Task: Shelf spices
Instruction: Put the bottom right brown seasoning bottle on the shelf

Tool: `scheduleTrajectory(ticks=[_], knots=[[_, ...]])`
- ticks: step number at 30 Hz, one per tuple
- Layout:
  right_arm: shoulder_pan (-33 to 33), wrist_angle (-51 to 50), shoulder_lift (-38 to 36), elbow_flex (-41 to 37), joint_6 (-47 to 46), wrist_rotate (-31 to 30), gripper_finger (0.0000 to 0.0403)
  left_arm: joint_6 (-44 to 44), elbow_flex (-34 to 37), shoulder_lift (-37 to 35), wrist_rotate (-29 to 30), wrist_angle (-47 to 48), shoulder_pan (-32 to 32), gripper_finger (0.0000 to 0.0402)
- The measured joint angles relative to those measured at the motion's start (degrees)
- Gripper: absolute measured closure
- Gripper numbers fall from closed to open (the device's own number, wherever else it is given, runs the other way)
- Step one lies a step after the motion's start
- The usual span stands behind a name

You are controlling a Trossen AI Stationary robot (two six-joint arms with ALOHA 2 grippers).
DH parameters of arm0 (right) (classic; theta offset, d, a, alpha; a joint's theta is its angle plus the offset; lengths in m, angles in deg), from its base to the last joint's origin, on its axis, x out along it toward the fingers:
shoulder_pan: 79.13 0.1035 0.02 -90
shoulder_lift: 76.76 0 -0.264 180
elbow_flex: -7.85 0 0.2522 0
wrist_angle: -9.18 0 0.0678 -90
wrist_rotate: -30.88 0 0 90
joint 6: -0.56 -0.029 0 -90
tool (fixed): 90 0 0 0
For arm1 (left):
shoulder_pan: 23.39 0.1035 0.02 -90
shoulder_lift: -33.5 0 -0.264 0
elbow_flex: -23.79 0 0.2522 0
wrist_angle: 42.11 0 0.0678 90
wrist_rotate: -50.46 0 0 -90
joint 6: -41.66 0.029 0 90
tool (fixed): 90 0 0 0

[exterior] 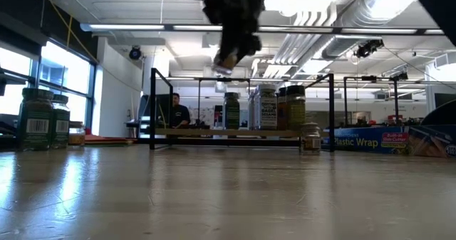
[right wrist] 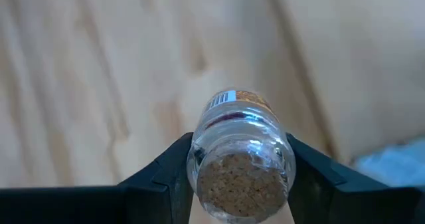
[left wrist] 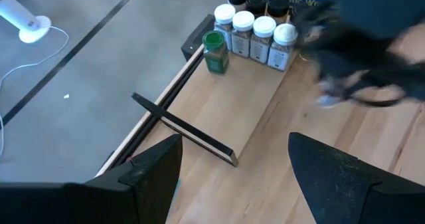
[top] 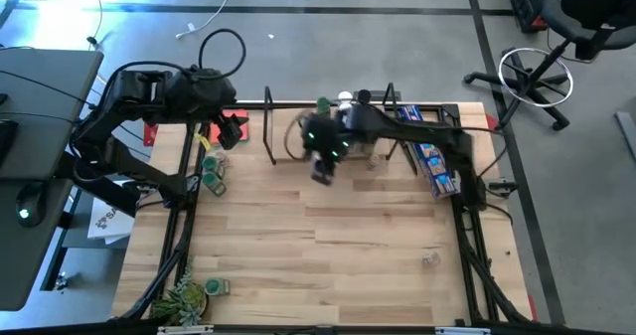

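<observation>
Overhead, right claw [right wrist: 240, 159] gripping barcoded jar [right wrist: 240, 161], packet [exterior: 365, 139] apparently "Plastic Wrap"

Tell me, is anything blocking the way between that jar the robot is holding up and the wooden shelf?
Nothing visible blocks it. The right gripper holds the jar in the air near the shelf. Jars already stand grouped at one end of the board, but the stretch beside them is bare wood, so there looks to be free room.
</observation>
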Motion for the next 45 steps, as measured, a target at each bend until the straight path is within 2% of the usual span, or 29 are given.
scheduleTrajectory(ticks=[8, 19, 21, 27, 36, 45], knots=[[-5.46, -0.02, 15.91, 17.05, -0.04, -0.62, 0.0234, -0.40, 0.00, 0.04, -0.04, 0.00, 0.00, 0.0133], [-7.79, 9.84, 21.16, 14.59, -4.72, -0.31, 0.0234, -1.93, 0.02, 0.23, -1.08, -0.26, 0.00, 0.0133], [-7.77, 10.85, 21.33, 14.59, -4.74, -1.69, 0.0226, -1.97, 0.02, 0.23, -1.11, -0.26, 0.00, 0.0133], [-7.79, 15.32, 21.33, 14.59, -4.32, -4.86, 0.0168, -2.39, 0.02, 0.23, -1.17, -0.29, 0.00, 0.0133], [-7.82, 18.75, 20.48, 14.59, -1.83, -5.91, 0.0160, -3.33, 0.02, 0.23, -1.05, -0.33, 0.02, 0.0133], [-4.82, 12.18, 7.36, 14.66, 6.24, -17.19, 0.0159, -3.96, 0.02, 0.24, -0.63, -0.38, 0.02, 0.0133]])
